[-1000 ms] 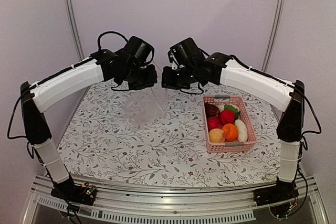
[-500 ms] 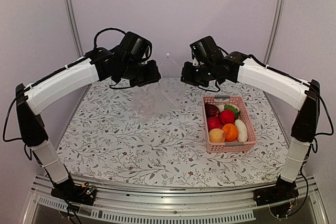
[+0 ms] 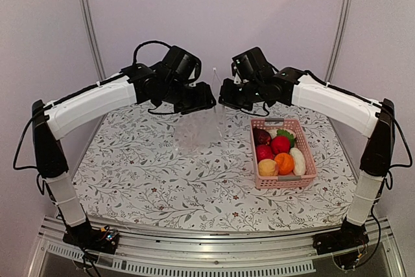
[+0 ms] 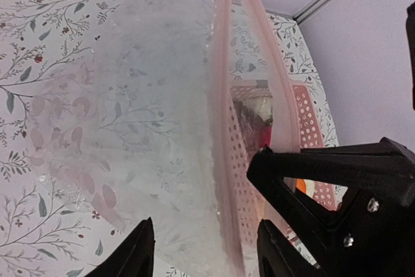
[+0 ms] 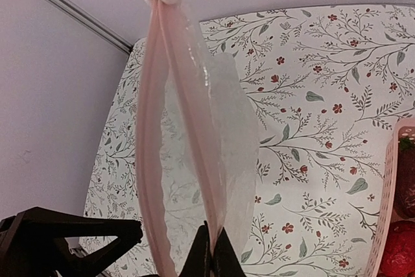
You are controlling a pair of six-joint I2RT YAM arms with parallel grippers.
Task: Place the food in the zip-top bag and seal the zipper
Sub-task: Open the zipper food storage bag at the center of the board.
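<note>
A pink plastic lattice basket (image 3: 310, 155) sat on the right half of a white table cloth (image 3: 155, 173) printed with grey-green leaves and small red flowers, an aluminium rail (image 3: 207, 237) along the cloth's near edge.

Table (image 3: 162, 186), floral cloth cover; pink basket (image 3: 283, 184) holding food (image 3: 283, 163) rests on right side.

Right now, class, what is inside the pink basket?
Visible: a dark purple piece, two red pieces, an orange one, a yellow-tan one, a white oblong, green bits. Anything beneath is hidden.
</note>
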